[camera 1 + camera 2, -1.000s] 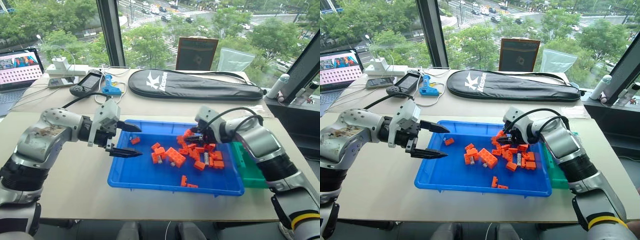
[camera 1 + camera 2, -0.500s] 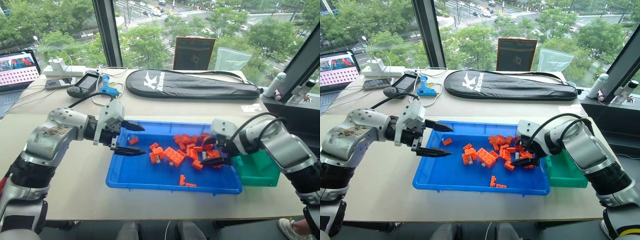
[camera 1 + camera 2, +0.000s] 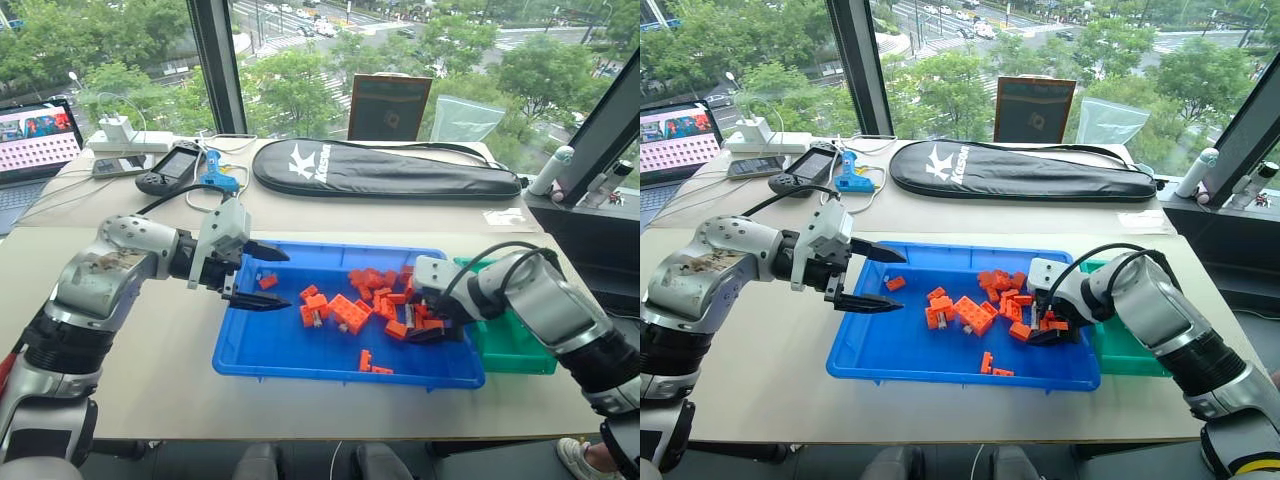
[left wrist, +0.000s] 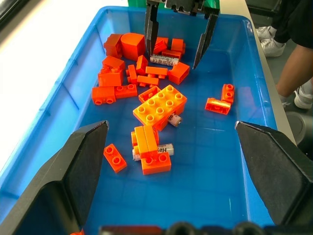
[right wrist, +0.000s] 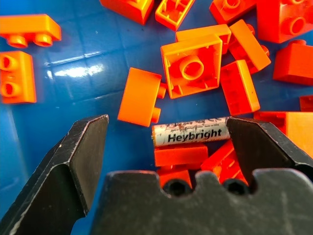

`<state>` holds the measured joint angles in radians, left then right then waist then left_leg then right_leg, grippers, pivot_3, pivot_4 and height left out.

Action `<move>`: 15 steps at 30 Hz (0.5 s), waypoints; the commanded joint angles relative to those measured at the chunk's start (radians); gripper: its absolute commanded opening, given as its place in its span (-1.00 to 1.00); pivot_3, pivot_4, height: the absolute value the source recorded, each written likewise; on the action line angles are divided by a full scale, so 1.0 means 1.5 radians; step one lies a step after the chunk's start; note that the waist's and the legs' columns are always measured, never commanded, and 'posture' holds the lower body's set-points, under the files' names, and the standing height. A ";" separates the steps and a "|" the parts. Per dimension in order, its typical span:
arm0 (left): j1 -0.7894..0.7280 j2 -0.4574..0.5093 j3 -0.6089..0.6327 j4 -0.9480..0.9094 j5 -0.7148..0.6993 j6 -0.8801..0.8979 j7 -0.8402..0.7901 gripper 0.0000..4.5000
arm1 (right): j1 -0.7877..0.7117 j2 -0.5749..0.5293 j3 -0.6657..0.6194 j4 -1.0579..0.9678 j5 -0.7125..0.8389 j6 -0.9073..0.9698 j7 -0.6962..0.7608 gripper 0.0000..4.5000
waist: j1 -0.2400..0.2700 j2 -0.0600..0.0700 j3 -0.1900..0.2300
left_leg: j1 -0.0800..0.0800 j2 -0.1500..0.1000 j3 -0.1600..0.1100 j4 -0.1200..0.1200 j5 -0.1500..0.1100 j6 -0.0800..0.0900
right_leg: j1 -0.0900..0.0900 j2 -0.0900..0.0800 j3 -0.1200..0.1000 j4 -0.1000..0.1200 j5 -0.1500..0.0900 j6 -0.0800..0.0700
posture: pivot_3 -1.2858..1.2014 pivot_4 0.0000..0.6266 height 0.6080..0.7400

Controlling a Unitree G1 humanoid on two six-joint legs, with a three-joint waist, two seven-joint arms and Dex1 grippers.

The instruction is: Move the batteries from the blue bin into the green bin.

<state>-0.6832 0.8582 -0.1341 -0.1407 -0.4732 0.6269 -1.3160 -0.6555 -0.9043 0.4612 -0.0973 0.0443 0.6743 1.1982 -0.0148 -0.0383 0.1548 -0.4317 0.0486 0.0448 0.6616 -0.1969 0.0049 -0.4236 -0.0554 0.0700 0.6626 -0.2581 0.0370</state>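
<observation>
**A:** While the right gripper point(image 5: 161, 147) hangs low over the pile, how do its jaws stand?

**B:** Spread about as wide as they go, with nothing held. A small grey-silver cylindrical battery printed "Heybright" point(image 5: 190, 132) lies between them on orange bricks, one end close against one black finger point(image 5: 264, 147), the other finger well clear.

**A:** And where is that in the large shallow bright blue plastic bin point(image 3: 290, 350)?

**B:** Around three o'clock, among the orange plastic toy bricks point(image 3: 350, 314). Two more batteries point(image 4: 168, 147) lie nearer the middle, beside the big brick. The small deep green plastic bin point(image 3: 515, 340) sits on the pale counter point(image 3: 150, 370), touching the blue bin's three-o'clock wall.

**A:** The left gripper point(image 3: 262, 276)?

**B:** At nine o'clock over the blue bin, jaws wide apart, empty.

**A:** What could go wrong?

**B:** I'd judge the battery sits off-centre, so closing may roll it off its bricks or pinch a brick along with it. Beyond, at twelve o'clock, a long black racket case point(image 3: 385, 170) is safely out of reach.
</observation>
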 commanded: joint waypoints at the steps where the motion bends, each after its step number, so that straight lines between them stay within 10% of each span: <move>1: -0.016 0.006 0.025 -0.012 -0.008 0.009 0.009 1.00 | -0.019 0.005 -0.001 0.017 -0.032 -0.031 -0.004 0.99 | 0.000 0.000 0.000 | 0.000 0.000 0.000 0.000 0.000 0.000 | 0.000 0.000 0.000 0.000 0.000 0.000 | 0.03 -0.52 0.89; 8: -0.015 -0.014 0.045 -0.037 -0.049 0.035 0.024 1.00 | -0.028 0.033 0.002 0.034 -0.066 -0.022 -0.016 0.99 | 0.000 0.000 0.000 | 0.000 0.000 0.000 0.000 0.000 0.000 | 0.000 0.000 0.000 0.000 0.000 0.000 | 0.03 -0.52 0.89; 15: -0.017 -0.013 0.043 -0.027 -0.041 0.029 0.032 1.00 | -0.021 0.041 -0.004 0.022 -0.073 -0.001 -0.023 0.09 | 0.000 0.000 0.000 | 0.000 0.000 0.000 0.000 0.000 0.000 | 0.000 0.000 0.000 0.000 0.000 0.000 | 0.03 -0.52 0.89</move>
<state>-0.6849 0.8344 -0.0967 -0.1727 -0.5317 0.6801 -1.2747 -0.6883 -0.8389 0.4774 -0.0406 -0.0565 0.6606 1.1695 -0.0144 -0.0383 0.1548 -0.4316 0.0486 0.0447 0.6619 -0.1969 0.0049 -0.4233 -0.0554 0.0699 0.6628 -0.2580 0.0369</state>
